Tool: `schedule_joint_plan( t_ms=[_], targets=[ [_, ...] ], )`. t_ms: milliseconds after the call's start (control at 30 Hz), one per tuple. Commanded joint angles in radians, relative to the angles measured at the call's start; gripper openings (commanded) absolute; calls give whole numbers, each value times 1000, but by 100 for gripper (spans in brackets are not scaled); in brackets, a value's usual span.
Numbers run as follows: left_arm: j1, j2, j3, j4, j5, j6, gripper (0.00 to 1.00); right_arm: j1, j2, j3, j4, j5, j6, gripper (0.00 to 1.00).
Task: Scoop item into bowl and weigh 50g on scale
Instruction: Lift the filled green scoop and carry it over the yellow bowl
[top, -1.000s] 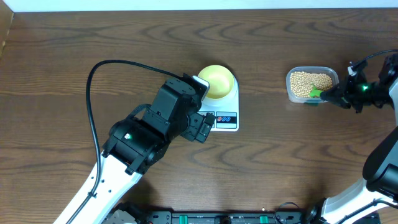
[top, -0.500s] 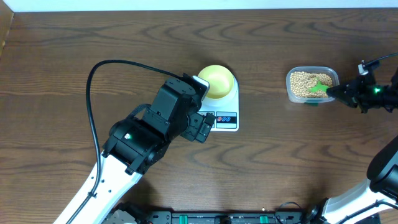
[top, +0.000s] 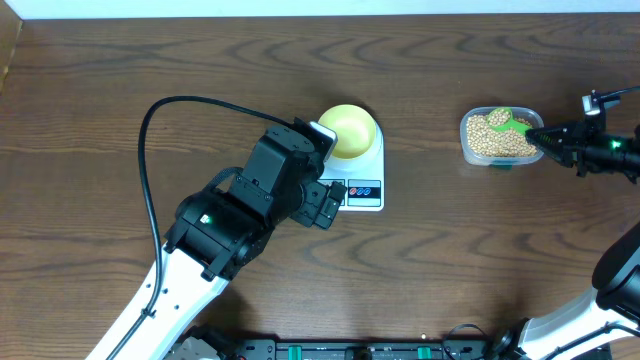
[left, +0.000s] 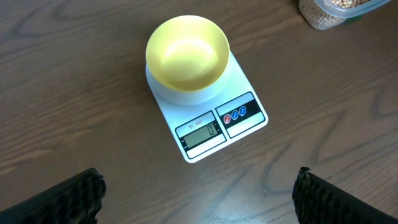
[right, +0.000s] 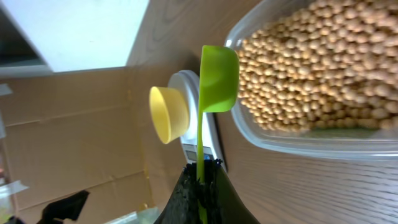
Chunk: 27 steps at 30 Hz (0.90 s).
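The pale yellow bowl sits empty on the white scale, just right of centre; both also show in the left wrist view, bowl on scale. The tan beans fill a clear plastic tub at the right; they also show in the right wrist view. My right gripper is shut on the handle of a green scoop, whose cup hangs over the beans in the tub. My left gripper is open and empty, hovering in front of the scale.
The left arm's black body and cable cover the table left of the scale. Brown wood table lies between scale and tub.
My right gripper has drawn back to the right and turned, and the green scoop has moved from the tub's front edge up over the beans.
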Motion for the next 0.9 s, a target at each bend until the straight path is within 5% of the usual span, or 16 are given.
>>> schedule_joint_plan(
  t_ms=[0,367,867],
  targets=[
    [4,6,12,0,-12,-16,98,-6,10,3,-2,-105,-18,1],
    [4,6,12,0,-12,-16,99,35,10,3,-3,-233,-29,1],
    [4,6,12,0,-12,-16,99,349,10,3,137,-336,29,1]
  ],
)
